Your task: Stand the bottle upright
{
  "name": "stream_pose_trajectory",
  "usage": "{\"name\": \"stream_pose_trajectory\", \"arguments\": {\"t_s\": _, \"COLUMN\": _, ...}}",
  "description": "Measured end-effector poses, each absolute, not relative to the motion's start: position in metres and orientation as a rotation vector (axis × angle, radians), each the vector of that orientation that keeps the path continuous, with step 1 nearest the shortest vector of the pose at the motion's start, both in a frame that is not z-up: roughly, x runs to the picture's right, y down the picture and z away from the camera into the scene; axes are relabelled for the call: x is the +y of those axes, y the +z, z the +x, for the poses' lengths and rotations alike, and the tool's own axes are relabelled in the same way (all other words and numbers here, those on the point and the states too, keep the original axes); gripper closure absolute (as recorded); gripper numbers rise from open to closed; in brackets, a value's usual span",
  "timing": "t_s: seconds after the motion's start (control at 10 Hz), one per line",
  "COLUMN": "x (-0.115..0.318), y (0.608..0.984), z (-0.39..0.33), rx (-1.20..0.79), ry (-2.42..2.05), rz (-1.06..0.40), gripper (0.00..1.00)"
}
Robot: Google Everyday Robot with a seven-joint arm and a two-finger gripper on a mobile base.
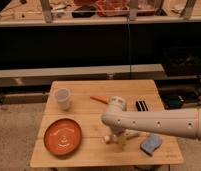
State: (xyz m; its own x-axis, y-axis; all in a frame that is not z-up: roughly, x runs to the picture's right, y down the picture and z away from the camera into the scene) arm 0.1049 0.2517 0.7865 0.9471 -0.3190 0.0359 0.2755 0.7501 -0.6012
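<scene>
The bottle [130, 134] is a small whitish plastic bottle lying on its side on the wooden table [94, 155], right of the middle and near the front. My white arm reaches in from the right. Its gripper [118, 139] points down at the table, right at the bottle's left end, and hides part of it. A pale end piece [109, 139] shows just left of the gripper. I cannot tell whether the gripper touches the bottle.
A translucent plastic cup [62, 98] stands at the back left. An orange plate [63, 136] lies at the front left. An orange stick-like object [98, 98] and a black object [140, 105] lie at the back. A blue sponge [151, 144] lies at the front right.
</scene>
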Motion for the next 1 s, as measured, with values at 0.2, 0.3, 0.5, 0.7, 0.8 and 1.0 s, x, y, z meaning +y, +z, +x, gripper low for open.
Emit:
{"name": "stream_pose_trajectory", "arguments": {"t_s": 0.2, "x": 0.255, "y": 0.79, "z": 0.102, "rx": 0.085, "ry": -0.351, "rz": -0.654, "gripper": 0.2}}
{"name": "stream_pose_trajectory", "arguments": {"t_s": 0.3, "x": 0.256, "y": 0.791, "z": 0.101, "rx": 0.085, "ry": -0.363, "rz": -0.66, "gripper": 0.2}}
{"name": "stream_pose_trajectory", "arguments": {"t_s": 0.5, "x": 0.258, "y": 0.793, "z": 0.101, "rx": 0.084, "ry": -0.375, "rz": -0.67, "gripper": 0.2}}
{"name": "stream_pose_trajectory", "arguments": {"t_s": 0.7, "x": 0.26, "y": 0.796, "z": 0.099, "rx": 0.091, "ry": -0.39, "rz": -0.684, "gripper": 0.21}}
{"name": "stream_pose_trajectory", "arguments": {"t_s": 0.8, "x": 0.26, "y": 0.797, "z": 0.099, "rx": 0.094, "ry": -0.395, "rz": -0.689, "gripper": 0.25}}
{"name": "stream_pose_trajectory", "arguments": {"t_s": 1.0, "x": 0.261, "y": 0.799, "z": 0.097, "rx": 0.096, "ry": -0.401, "rz": -0.7, "gripper": 0.4}}
